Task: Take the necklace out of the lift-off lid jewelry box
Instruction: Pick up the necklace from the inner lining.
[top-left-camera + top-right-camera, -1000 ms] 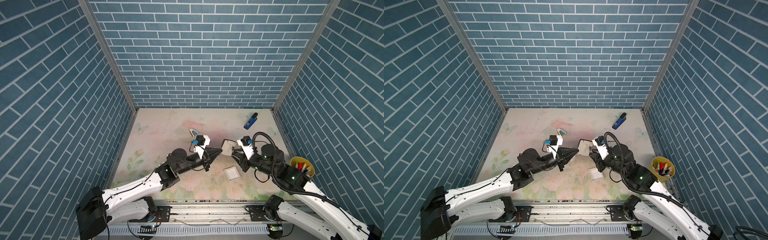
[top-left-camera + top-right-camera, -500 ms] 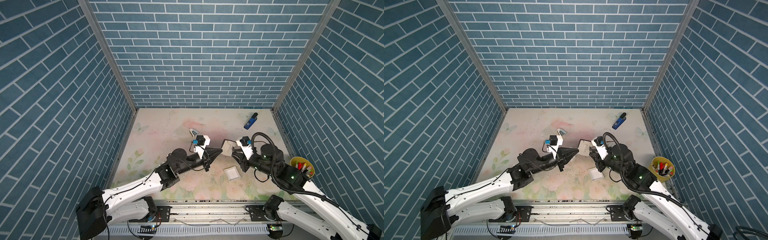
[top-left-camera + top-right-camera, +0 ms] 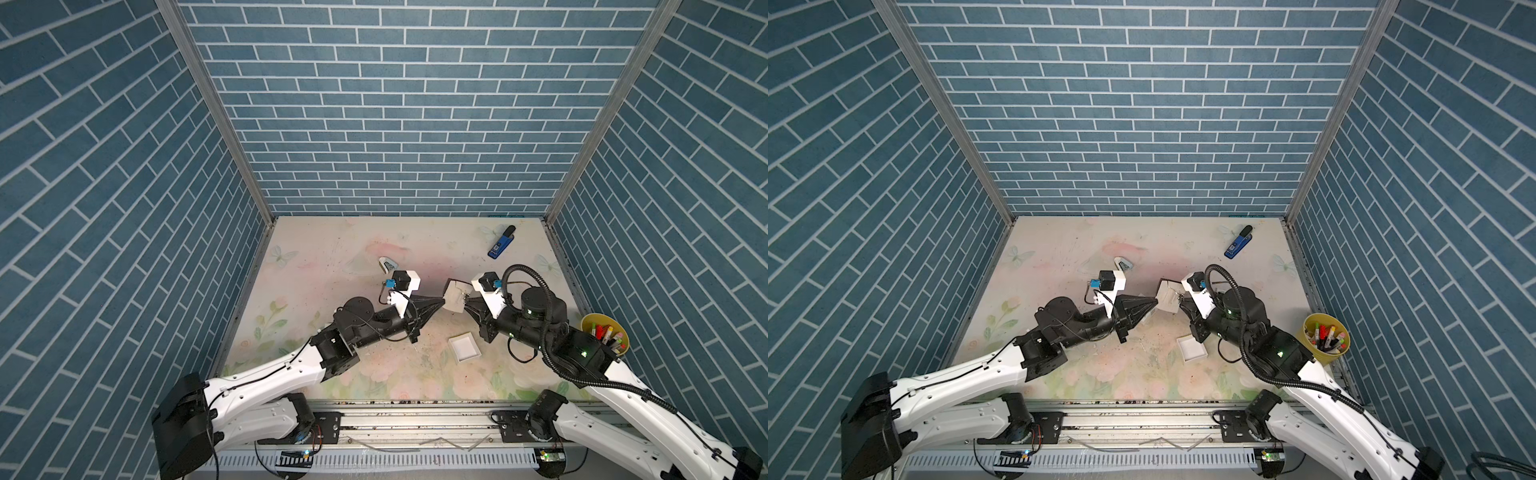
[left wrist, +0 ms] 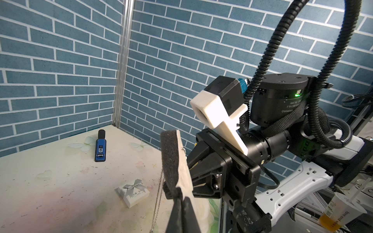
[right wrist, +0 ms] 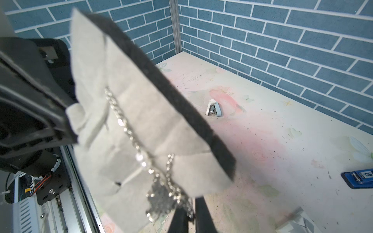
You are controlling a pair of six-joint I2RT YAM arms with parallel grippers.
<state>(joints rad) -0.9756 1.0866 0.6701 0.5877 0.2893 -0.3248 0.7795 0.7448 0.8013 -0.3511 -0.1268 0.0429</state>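
Left gripper: I am clamping my fingers tight on one edge of the foam pad, holding it tilted in the air between my two arms.
Right gripper: I am pinching my fingers narrow on the necklace chain, at the pad's corner by the pendant.
Necklace: it is lying strung across the pad's grey face, out of the box, with a length hanging free.
Box base: it is sitting open on the table, near my right arm.
Lid: it is resting bow-up on the table.
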